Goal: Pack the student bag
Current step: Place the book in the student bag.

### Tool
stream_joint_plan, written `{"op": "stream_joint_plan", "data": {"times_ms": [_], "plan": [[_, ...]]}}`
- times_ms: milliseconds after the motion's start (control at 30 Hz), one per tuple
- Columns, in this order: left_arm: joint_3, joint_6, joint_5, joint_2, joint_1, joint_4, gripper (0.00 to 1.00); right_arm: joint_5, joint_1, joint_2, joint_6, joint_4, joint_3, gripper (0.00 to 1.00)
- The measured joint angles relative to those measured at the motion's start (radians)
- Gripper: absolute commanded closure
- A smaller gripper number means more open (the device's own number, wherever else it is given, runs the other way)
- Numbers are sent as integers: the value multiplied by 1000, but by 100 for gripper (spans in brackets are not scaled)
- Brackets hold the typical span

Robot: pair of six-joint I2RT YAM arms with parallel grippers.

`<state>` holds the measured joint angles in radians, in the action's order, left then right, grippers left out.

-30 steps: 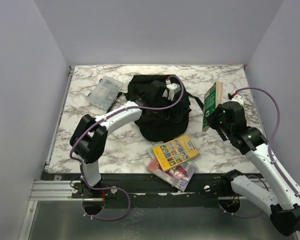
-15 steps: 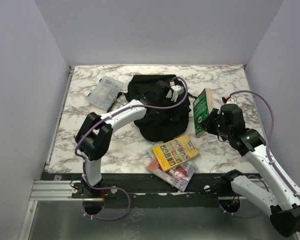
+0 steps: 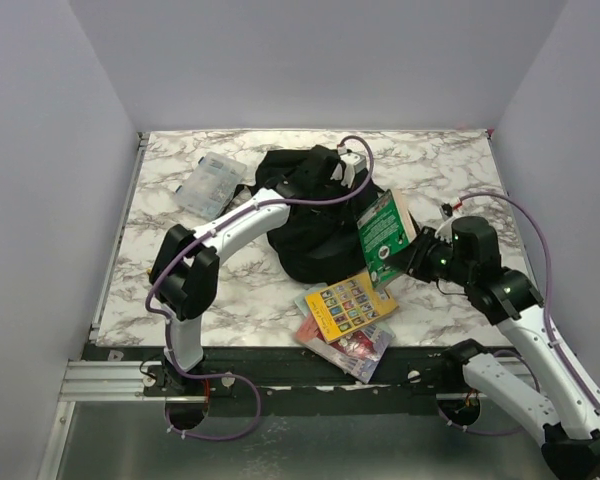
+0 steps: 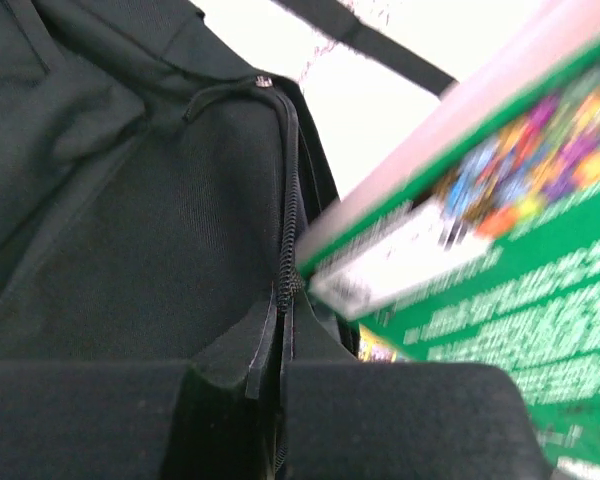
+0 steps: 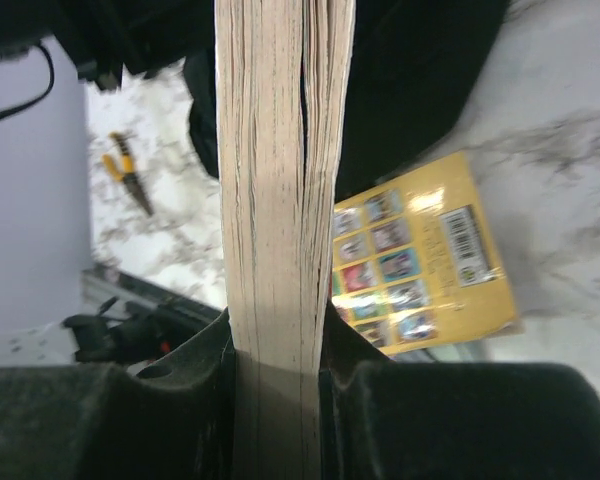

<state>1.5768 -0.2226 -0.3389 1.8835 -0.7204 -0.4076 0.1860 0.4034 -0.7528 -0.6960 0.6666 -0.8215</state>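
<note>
The student bag (image 3: 315, 225), a soft black backpack, lies at the middle of the marble table. My left gripper (image 3: 342, 170) is at the bag's far right top. In the left wrist view it (image 4: 278, 345) is shut on the bag's zipper edge (image 4: 288, 250). My right gripper (image 3: 412, 255) is shut on a thick green book (image 3: 382, 232), holding it tilted just right of the bag and above the table. The book's page edge (image 5: 280, 150) stands clamped between the right fingers (image 5: 278, 340). Its green cover (image 4: 500, 270) fills the right of the left wrist view.
A yellow book (image 3: 350, 303) lies on a small stack with a red packet (image 3: 348, 347) near the front edge. A clear plastic case (image 3: 208, 185) sits at the back left. Yellow-handled pliers (image 5: 128, 170) lie on the marble in the right wrist view. Bag straps (image 3: 390, 200) trail to the right.
My left gripper has gone from open to shut on the bag's zipper edge. The right arm has carried the green book left towards the bag, tilting it over.
</note>
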Motion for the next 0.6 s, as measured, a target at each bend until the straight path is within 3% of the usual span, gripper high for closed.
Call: {"op": "stream_joint_plan", "data": {"times_ms": [367,533,600], "plan": [[217,-2,19,-33,6,-111,100,274,0,30,-348,-282,279,100],[287,-2,-25,-46,6,-179,100,315,0,-121,-473,-578,405,100],[341,1,-38,-39,6,-234,100,350,0,-239,-544,-782,428,100]]}}
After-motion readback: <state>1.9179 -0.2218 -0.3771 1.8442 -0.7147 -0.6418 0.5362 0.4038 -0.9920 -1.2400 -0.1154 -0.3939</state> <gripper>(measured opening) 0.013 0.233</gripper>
